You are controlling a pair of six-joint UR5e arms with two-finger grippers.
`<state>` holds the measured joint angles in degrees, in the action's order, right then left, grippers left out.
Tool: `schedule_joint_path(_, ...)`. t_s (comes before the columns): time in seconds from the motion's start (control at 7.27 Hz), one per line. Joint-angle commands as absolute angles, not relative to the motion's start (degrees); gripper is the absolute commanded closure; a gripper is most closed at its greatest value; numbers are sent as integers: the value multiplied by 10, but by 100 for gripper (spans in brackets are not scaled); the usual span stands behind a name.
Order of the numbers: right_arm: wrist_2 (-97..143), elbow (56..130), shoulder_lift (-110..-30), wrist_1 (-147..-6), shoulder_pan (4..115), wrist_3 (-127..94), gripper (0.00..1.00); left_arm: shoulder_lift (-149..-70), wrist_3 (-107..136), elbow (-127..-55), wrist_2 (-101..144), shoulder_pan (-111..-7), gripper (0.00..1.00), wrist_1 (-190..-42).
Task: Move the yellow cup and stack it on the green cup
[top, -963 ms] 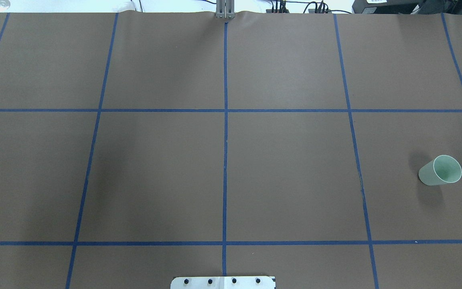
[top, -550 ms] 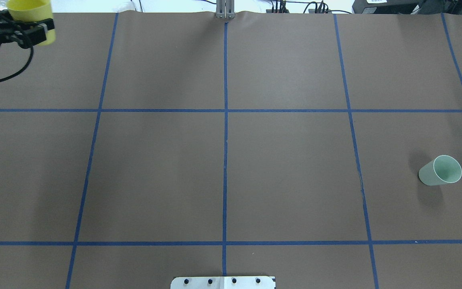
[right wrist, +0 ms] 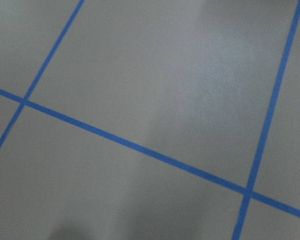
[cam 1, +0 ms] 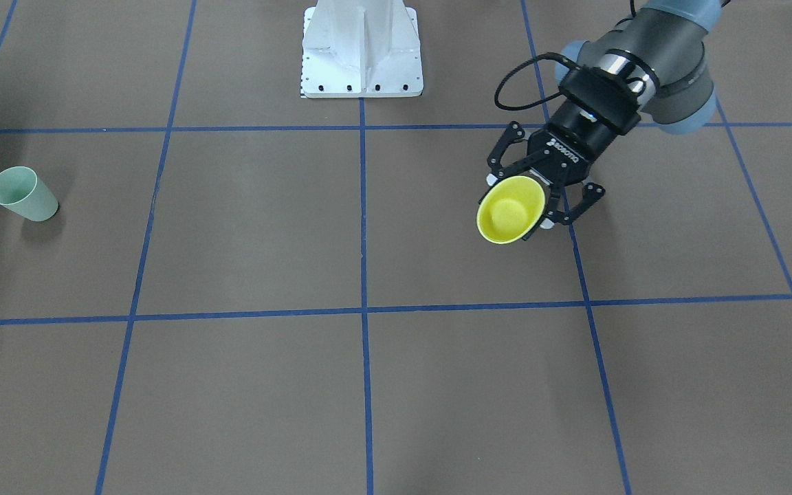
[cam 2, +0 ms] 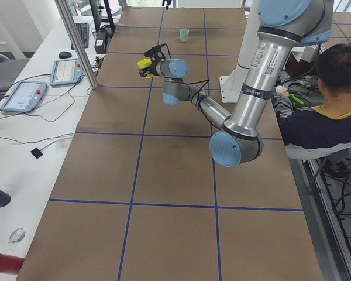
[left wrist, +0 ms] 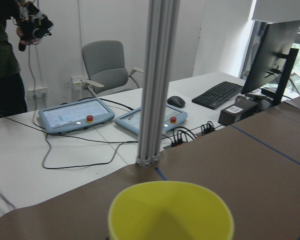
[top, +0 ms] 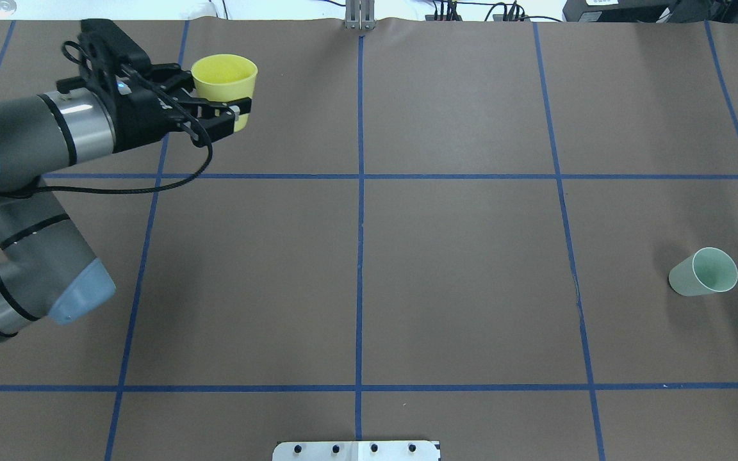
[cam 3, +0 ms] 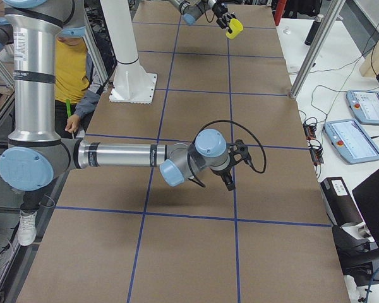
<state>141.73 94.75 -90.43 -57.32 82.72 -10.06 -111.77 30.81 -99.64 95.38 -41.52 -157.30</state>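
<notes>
The small pale green plastic cup [top: 702, 272] is standing alone by the desk's [top: 459, 256] right edge. Farther off, the left gripper [top: 223, 102] is squeezing the small bright yellow plastic cup [top: 223, 70], holding it above the desk's far left part. It is coming in from the far left corner, so the trip to the green cup is just starting.

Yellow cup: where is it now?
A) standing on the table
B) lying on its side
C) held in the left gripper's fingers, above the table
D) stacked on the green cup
C: the left gripper has its fingers closed on the yellow cup, held above the table and far from the green cup.
</notes>
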Motion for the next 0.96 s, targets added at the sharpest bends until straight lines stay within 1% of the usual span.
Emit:
schedule_joint_path(0.0,1438,969,-827,-584,758,-278,0,-1136,242,-991,952,-345,90,-1598)
schedule_joint_path(0.14,1430,969,-770,-591,718,-368,0,-1142,211,-985,953,-331,88,-1600)
schedule_joint_path(0.28,1435,972,-715,-643,702,-371,0,-1152,202,-966,953,-318,86,-1621)
schedule_joint_path(0.41,1428,974,-655,-699,671,-379,0,-1186,201,-923,952,-305,86,-1655)
schedule_joint_path(0.55,1396,998,-643,-719,644,-421,0,-1201,200,-898,934,-293,86,-1664)
schedule_joint_path(0.69,1359,1025,-633,-721,609,-488,0,-1212,200,-887,925,-287,86,-1664)
schedule_joint_path(0.83,1344,1030,-608,-727,585,-553,0,-1215,200,-885,925,-286,85,-1665)
